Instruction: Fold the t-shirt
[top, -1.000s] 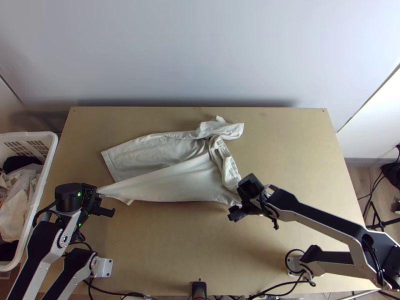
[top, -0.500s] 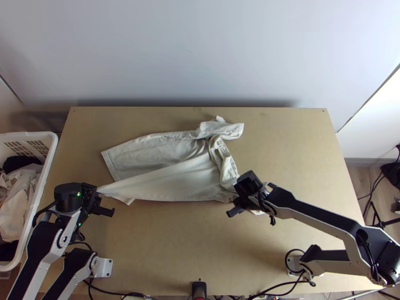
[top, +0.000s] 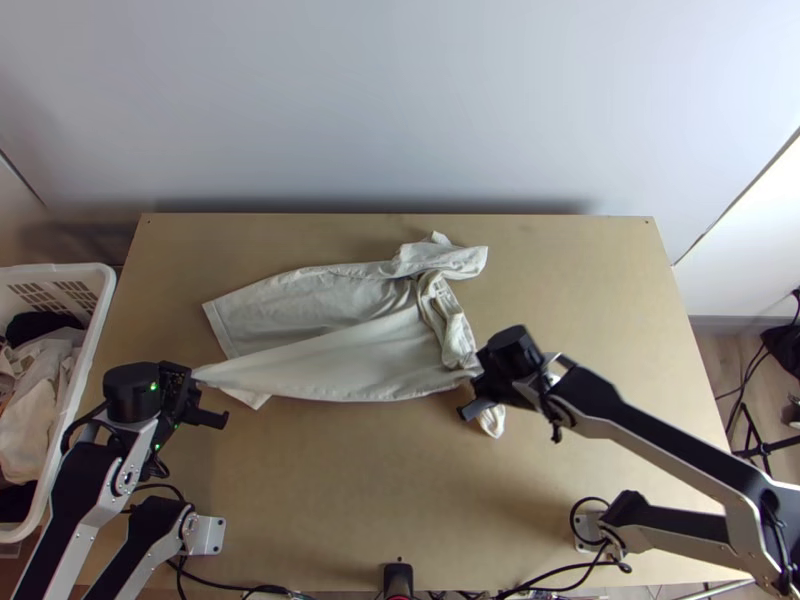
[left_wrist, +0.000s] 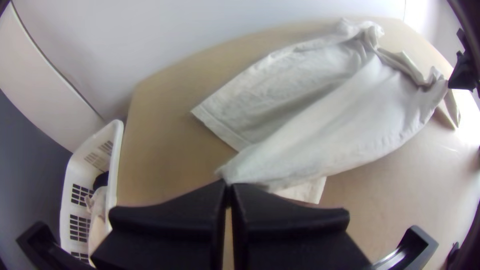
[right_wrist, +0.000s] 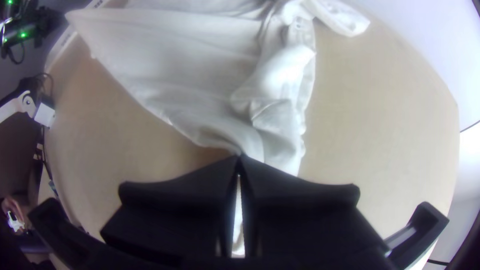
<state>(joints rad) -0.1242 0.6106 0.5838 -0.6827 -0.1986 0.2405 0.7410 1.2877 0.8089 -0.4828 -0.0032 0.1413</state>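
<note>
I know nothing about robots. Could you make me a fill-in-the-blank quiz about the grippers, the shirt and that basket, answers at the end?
1. Counting the left gripper and the right gripper, the shirt is held by ____ grippers.
2. The gripper nearer the basket is the ____ one.
3. The basket, beside the table, is ____ in colour.
4. The table is made of ____.

Missing words: two; left; white; wood.

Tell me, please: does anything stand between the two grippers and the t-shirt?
Nothing visible stands in the way. The left gripper is shut on a pointed end of the t-shirt, the right gripper on its bunched side.
</note>
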